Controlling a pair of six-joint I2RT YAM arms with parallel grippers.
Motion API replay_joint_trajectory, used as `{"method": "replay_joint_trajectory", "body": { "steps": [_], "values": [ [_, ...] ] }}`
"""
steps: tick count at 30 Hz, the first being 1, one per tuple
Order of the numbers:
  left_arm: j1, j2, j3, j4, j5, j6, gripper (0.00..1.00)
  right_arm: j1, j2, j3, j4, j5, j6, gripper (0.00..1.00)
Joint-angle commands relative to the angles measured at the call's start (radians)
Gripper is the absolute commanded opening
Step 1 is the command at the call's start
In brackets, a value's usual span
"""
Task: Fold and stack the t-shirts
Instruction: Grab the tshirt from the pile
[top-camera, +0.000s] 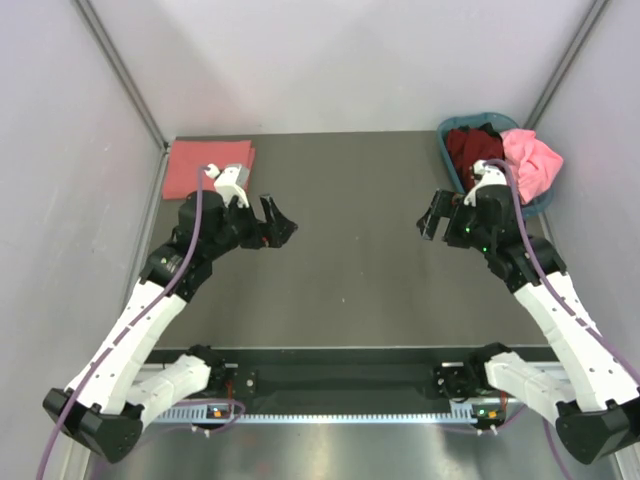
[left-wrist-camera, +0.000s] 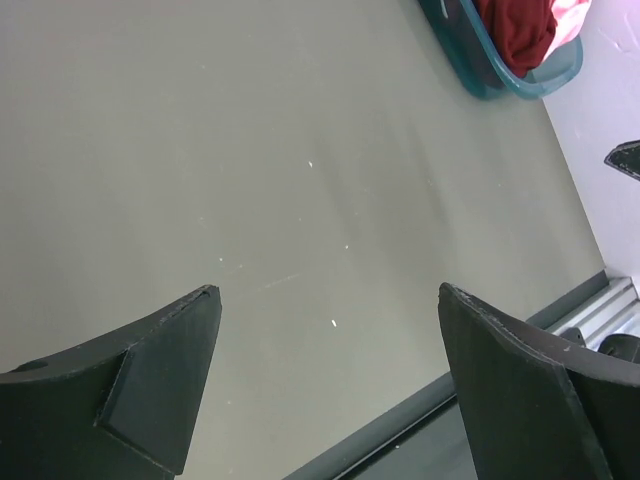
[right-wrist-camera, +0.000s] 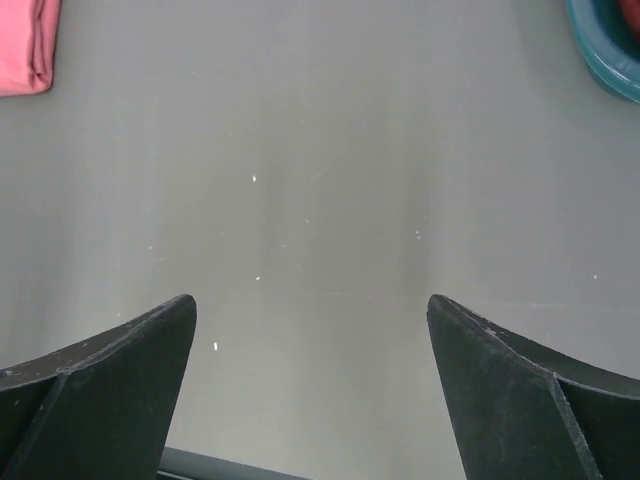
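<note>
A salmon-pink t-shirt (top-camera: 205, 166) lies folded at the table's far left corner; its edge shows in the right wrist view (right-wrist-camera: 25, 45). A dark maroon t-shirt (top-camera: 470, 148), a bright pink t-shirt (top-camera: 532, 160) and a bit of black cloth (top-camera: 492, 130) are heaped in the teal basket (top-camera: 540, 206) at the far right. The maroon shirt also shows in the left wrist view (left-wrist-camera: 518, 35). My left gripper (top-camera: 278, 222) (left-wrist-camera: 330, 300) is open and empty above the table. My right gripper (top-camera: 434, 215) (right-wrist-camera: 312, 310) is open and empty, left of the basket.
The grey table (top-camera: 350, 270) spreads between the two grippers. Grey walls enclose the left, back and right sides. A metal rail (top-camera: 340, 385) with the arm bases runs along the near edge.
</note>
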Motion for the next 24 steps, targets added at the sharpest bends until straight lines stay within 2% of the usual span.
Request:
{"method": "replay_joint_trajectory", "body": {
  "steps": [1, 5, 8, 13, 16, 19, 21, 23, 24],
  "values": [
    [0.002, 0.007, 0.003, 0.062, 0.033, -0.02, 0.94, -0.006, -0.02, 0.009, 0.026, 0.01, 0.004, 1.0],
    [0.001, 0.012, -0.024, 0.091, -0.014, -0.058, 0.91, -0.007, 0.015, -0.006, 0.059, 0.055, -0.029, 1.0],
    [-0.002, 0.033, -0.092, 0.168, 0.002, -0.104, 0.91, -0.029, 0.095, -0.019, 0.127, 0.194, -0.06, 1.0],
    [-0.016, 0.102, -0.101, 0.159, 0.113, -0.112, 0.9, -0.22, 0.307, 0.18, 0.104, 0.185, -0.077, 1.0],
    [-0.033, 0.124, -0.118, 0.165, 0.143, -0.106, 0.89, -0.334, 0.42, 0.265, 0.128, 0.244, -0.1, 0.99],
    [-0.035, 0.136, -0.126, 0.162, 0.171, -0.089, 0.89, -0.461, 0.515, 0.322, 0.202, 0.228, -0.092, 0.89],
    [-0.035, 0.137, -0.129, 0.154, 0.159, -0.077, 0.89, -0.512, 0.583, 0.339, 0.257, 0.149, -0.098, 0.76],
    [-0.036, 0.134, -0.135, 0.156, 0.15, -0.071, 0.89, -0.526, 0.649, 0.371, 0.321, 0.083, -0.136, 0.66],
    [-0.036, 0.133, -0.138, 0.157, 0.15, -0.069, 0.9, -0.53, 0.67, 0.382, 0.345, 0.058, -0.156, 0.65]
  ]
}}
